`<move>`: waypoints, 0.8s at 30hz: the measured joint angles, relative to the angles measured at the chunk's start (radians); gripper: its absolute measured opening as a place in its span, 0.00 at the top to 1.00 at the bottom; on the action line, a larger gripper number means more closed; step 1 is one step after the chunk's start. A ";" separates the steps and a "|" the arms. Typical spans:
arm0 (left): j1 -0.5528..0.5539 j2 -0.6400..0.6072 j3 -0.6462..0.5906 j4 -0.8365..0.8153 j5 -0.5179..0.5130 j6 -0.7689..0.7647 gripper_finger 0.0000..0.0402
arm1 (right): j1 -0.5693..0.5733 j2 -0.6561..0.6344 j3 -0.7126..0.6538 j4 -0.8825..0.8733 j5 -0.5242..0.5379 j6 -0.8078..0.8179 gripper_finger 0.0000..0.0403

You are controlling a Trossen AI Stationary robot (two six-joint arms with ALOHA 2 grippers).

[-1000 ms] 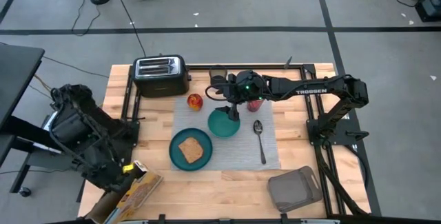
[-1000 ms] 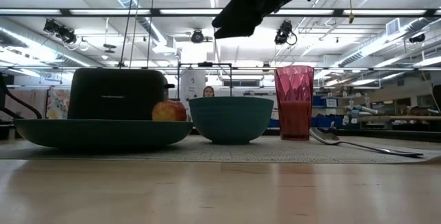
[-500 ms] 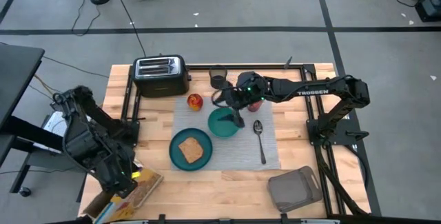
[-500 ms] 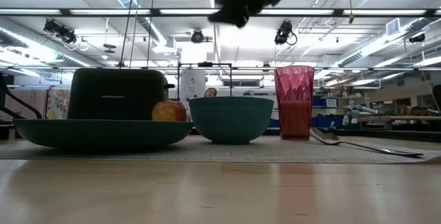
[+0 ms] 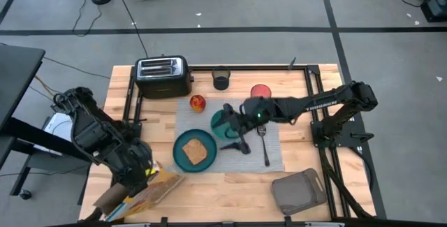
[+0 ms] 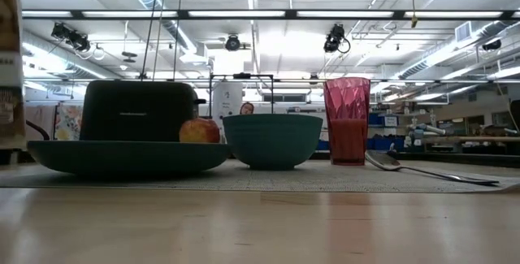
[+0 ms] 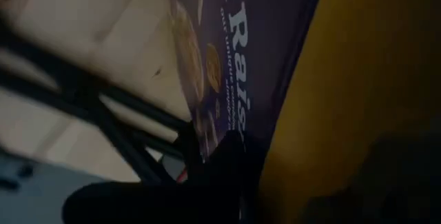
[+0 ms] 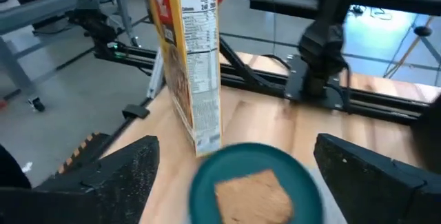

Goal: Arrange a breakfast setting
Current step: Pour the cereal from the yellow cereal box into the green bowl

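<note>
The grey placemat [image 5: 272, 158] lies at the centre of the high view on the wooden tabletop [image 5: 230, 186]. On it sit the teal plate [image 5: 178, 158] with a toast slice [image 5: 194, 151], the bowl [image 5: 218, 121], the spoon [image 5: 265, 149] and the apple [image 5: 198, 103]. The pink cup [image 5: 260, 91] stands just above the mat's upper right. The right pincer [image 5: 236, 140] hovers over the mat between plate and spoon, fingers spread, holding nothing. At lower left, the left pincer [image 5: 144, 173] is clenched on a cereal box [image 5: 148, 194]. The toaster [image 5: 163, 75] stands upper left.
</note>
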 joint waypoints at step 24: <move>0.058 0.070 0.002 0.150 -0.132 0.485 0.99 | 0.294 0.532 0.246 0.312 0.301 0.319 0.01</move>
